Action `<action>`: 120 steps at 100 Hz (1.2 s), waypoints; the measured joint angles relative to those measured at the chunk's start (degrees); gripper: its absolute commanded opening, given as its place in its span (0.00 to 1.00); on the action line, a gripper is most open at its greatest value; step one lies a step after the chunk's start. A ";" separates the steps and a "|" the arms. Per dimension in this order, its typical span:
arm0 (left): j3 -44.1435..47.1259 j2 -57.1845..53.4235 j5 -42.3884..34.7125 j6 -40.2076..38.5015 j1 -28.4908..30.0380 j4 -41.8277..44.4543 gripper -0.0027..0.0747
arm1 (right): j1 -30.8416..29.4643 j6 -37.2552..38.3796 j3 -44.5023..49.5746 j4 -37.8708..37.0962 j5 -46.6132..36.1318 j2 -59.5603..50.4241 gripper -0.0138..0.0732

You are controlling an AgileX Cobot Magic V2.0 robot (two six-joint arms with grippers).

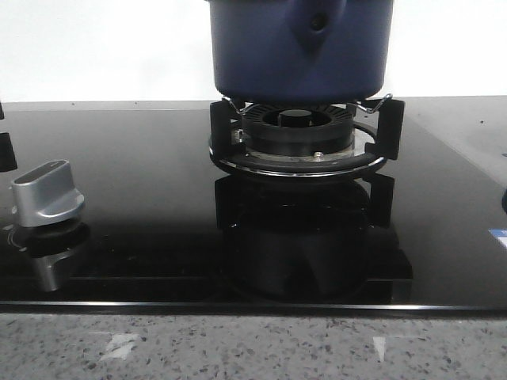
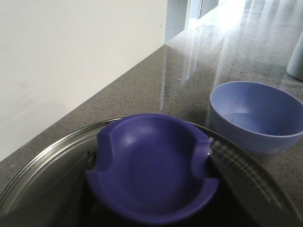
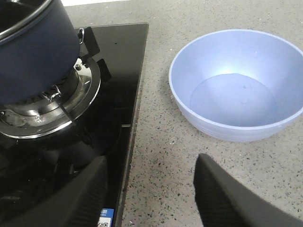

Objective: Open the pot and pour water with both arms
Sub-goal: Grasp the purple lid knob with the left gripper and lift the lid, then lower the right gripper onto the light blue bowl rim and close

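1. The pot (image 1: 301, 49) sits on the black burner grate (image 1: 305, 146) of the glossy hob (image 1: 142, 206), its teardrop bulge with the dark hole facing the front camera.
2. The right tool (image 3: 149, 189) hangs over the speckled worktop (image 3: 161, 142) with fingers spread and nothing between them, near a light-blue bowl (image 3: 236, 85).
3. The left wrist view shows a glass lid (image 2: 255, 175) with a blue knob (image 2: 154, 168) close below; I cannot tell whether the left tool grasps it.

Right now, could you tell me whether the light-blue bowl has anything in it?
Empty. The right wrist view looks straight into the light-blue bowl on the speckled counter, and its bare flat bottom shows, with no contents and no visible waterline.
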 measured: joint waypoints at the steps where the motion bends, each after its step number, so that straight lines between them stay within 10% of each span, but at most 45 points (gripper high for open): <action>1: 0.00 0.00 0.00 0.00 0.00 0.00 0.28 | 0.00 0.00 0.00 0.00 0.00 0.00 0.59; 76: -2.51 -9.11 4.66 -1.72 11.24 1.62 0.28 | -0.67 -0.57 -8.83 -4.64 1.51 12.80 0.59; 120: -2.60 -11.78 8.94 -3.60 22.20 2.23 0.28 | -15.41 1.07 -25.25 -5.71 8.49 35.36 0.59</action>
